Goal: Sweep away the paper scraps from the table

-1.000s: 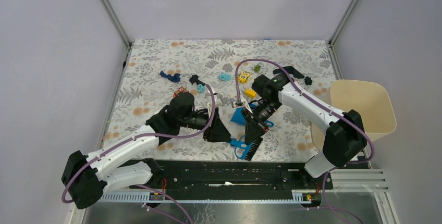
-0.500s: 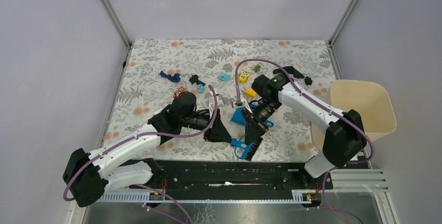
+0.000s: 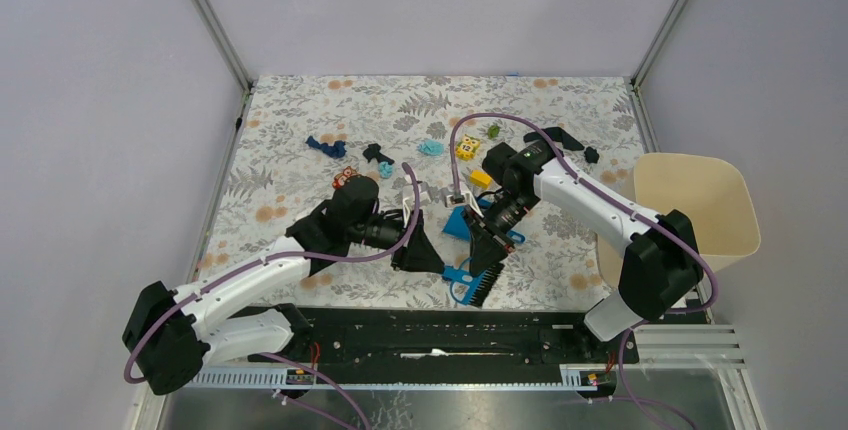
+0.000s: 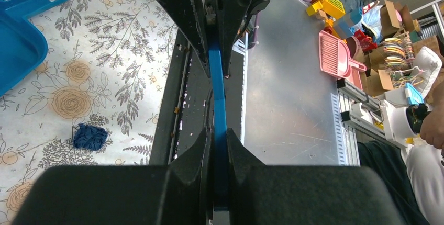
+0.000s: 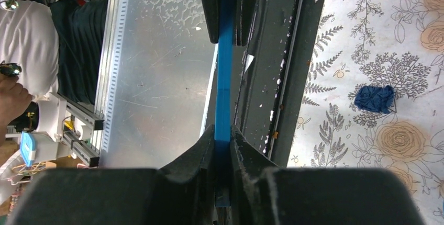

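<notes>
My left gripper (image 4: 219, 136) is pressed tight on a thin blue plastic handle. My right gripper (image 5: 223, 133) pinches the same handle from the other end, so our black fingers meet nose to nose. The handle belongs to the small blue plastic brush with black bristles (image 3: 477, 287), just on the near side of the flat blue plastic dustpan (image 3: 460, 221). The marks on the small yellow patterned toy (image 3: 467, 147) beyond the dustpan are too small to read. The paper scraps are tiny crumpled wads on the table (image 3: 300, 110), a big flat top with a white cloth of grey ferns and orange flowers. A light cyan wad (image 3: 432, 147) lies beyond the dustpan, and a green wad (image 3: 493, 131) lies farther back. A dark blue wad (image 3: 325, 145) lies far off to the dustpan's left. Another dark blue wad (image 4: 90, 136) sits near the dustpan, close to the table's near edge. A smooth yellow block (image 3: 480, 178) lies just behind the dustpan, and a small red toy (image 3: 347, 175) lies to its left. Off the table, right of the dustpan, stands a beige plastic bin (image 3: 700, 205). A black rail (image 3: 400, 325) runs along the near edge, close to both grippers. There is open cloth to the dustpan's left.
</notes>
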`<state>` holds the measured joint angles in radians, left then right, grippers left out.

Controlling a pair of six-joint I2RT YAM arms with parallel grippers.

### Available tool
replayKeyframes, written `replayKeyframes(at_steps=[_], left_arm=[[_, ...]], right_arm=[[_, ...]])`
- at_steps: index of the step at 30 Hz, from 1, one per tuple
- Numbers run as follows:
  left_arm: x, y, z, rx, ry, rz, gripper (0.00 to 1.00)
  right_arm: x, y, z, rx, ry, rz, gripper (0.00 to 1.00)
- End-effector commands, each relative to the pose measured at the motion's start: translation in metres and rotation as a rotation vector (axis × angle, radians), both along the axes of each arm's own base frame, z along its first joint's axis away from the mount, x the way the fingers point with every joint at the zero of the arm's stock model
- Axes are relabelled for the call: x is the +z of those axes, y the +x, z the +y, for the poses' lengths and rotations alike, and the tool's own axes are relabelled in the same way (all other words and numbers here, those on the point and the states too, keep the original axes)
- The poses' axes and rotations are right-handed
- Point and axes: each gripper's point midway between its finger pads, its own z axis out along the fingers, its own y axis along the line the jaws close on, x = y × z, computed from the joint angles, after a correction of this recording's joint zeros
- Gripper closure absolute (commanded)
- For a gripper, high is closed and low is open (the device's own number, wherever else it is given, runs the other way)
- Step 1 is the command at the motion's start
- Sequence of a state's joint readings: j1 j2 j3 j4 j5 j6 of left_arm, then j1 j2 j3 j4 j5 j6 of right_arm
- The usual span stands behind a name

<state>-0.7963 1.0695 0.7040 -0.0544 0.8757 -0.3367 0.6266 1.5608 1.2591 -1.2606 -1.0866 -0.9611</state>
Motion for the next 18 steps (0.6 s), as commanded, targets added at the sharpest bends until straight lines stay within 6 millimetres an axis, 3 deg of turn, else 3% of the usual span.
replayKeyframes(at_steps=[1, 4, 7, 12, 18], left_arm=[[0.001, 0.003, 0.0, 0.002, -0.01, -0.037, 1.0], [-0.002, 0.015, 0.006, 0.074, 0.054, -0.084, 1.0], [-0.019, 0.047, 0.023, 0.27, 0.199, -0.154, 1.0], [-0.041, 0.079, 0.052, 0.497, 0.293, -0.167, 1.0], [-0.037, 0.115, 0.084, 0.712, 0.288, -0.174, 1.0]], right_arm=[[-0.001, 0.009, 0.007, -0.027, 0.001, -0.043, 0.7], [-0.031, 0.044, 0.0, -0.166, -0.17, -0.191, 0.43], [-0.052, 0.094, -0.02, -0.362, -0.35, -0.417, 0.34], [-0.062, 0.129, -0.06, -0.558, -0.428, -0.508, 0.31], [-0.115, 0.152, -0.119, -0.577, -0.569, -0.698, 0.32]])
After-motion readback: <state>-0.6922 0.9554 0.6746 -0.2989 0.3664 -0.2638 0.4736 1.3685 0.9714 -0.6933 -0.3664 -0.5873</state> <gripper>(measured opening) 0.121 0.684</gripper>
